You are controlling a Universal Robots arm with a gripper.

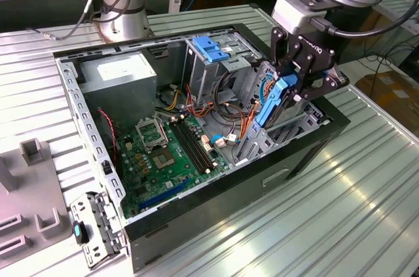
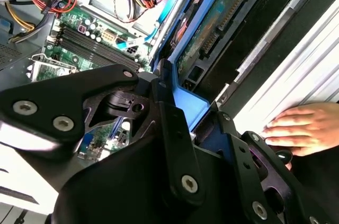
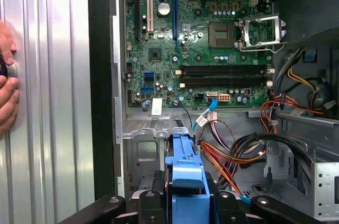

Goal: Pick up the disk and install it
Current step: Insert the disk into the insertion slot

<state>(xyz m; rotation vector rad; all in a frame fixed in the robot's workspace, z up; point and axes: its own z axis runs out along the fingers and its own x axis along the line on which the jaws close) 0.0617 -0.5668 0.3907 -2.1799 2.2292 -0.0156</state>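
1. The claw (image 1: 292, 86) is pinched shut on the disk (image 1: 268, 110), with its black fingers (image 2: 172, 134) pressed on either side of the blue-railed upper end.
2. The disk hangs tilted just under the claw, over the far corner of the open case (image 1: 209, 224) on the exterior view's right.
3. The disk's lower end reaches down to the metal drive bay (image 1: 288, 134) in that corner of the case. I cannot tell whether it touches the bay.
4. In the second wrist view, the disk's green circuit side faces the black outer case wall, and its blue rail runs out from between the fingers.
5. The motherboard (image 1: 170, 152) lies flat on the case floor, well apart from the disk. Orange and black cables (image 1: 239, 120) are bunched between the two.
6. A blue latch (image 1: 211, 48) sits on top of the drive cage at the back of the case, apart from the claw.
7. A hand (image 2: 304, 128) rests on the ribbed table (image 1: 340, 211) just outside the case wall.
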